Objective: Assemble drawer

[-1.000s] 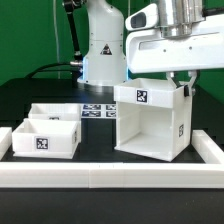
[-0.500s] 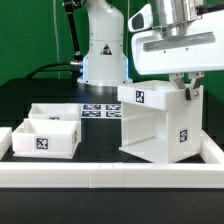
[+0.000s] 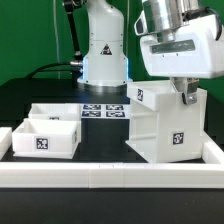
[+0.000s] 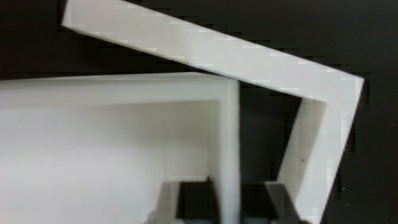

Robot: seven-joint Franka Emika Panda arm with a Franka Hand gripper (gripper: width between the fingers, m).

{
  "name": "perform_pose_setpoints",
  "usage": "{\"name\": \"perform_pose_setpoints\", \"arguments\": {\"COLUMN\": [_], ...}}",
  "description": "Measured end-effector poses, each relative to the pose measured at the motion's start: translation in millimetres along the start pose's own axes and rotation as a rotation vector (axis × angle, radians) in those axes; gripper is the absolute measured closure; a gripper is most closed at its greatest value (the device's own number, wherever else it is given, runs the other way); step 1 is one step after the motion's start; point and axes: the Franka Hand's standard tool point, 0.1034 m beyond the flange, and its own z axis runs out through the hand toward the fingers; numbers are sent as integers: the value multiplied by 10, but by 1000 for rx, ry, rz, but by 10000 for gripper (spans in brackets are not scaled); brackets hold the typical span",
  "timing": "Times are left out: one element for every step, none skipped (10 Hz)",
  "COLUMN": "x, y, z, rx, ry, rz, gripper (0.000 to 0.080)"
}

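A white open-fronted drawer box (image 3: 165, 125) with marker tags stands on the black table at the exterior view's right, turned at an angle. My gripper (image 3: 184, 97) is shut on the top edge of its wall on the exterior view's right. In the wrist view the thin white wall (image 4: 230, 150) runs between my two dark fingers (image 4: 192, 200), with the box's inside and upper panel (image 4: 214, 50) beyond. Two smaller white drawers (image 3: 45, 132) sit one behind the other at the exterior view's left.
A white raised rail (image 3: 110, 175) borders the table at the front and on the exterior view's right. The marker board (image 3: 103, 110) lies flat behind the parts, before the robot base (image 3: 103, 45).
The gripper has turned the drawer box on the table, so that its open front now faces more toward the exterior view's left. The wrist has rotated with it. The two small drawers have not moved.
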Motion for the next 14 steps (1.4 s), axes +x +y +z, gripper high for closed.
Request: {"name": "perform_pose_setpoints", "arguments": {"x": [7,3,-7,-2,20,40,59,77,91,87,91,102,102,107], "y": [-28,-63,-116,-163,-215,-278,-342,-405,-483,-516,-535,-550,-550,-549], "z": [12,23,33,52,68,72,68,59,47,61,86,103,103,102], "rx": [4,3,0,-1,0,2,8,8,19,14,5,3,3,3], "ry": [-5,-10,-17,-21,-24,-26,-27,-32,-32,-38,-45,-46,-46,-45], "rz": [56,73,71,71,72,73,74,77,80,88,100,112,112,109], "gripper": [755,755,755,755,755,754,754,754,754,754,754,754,754,754]}}
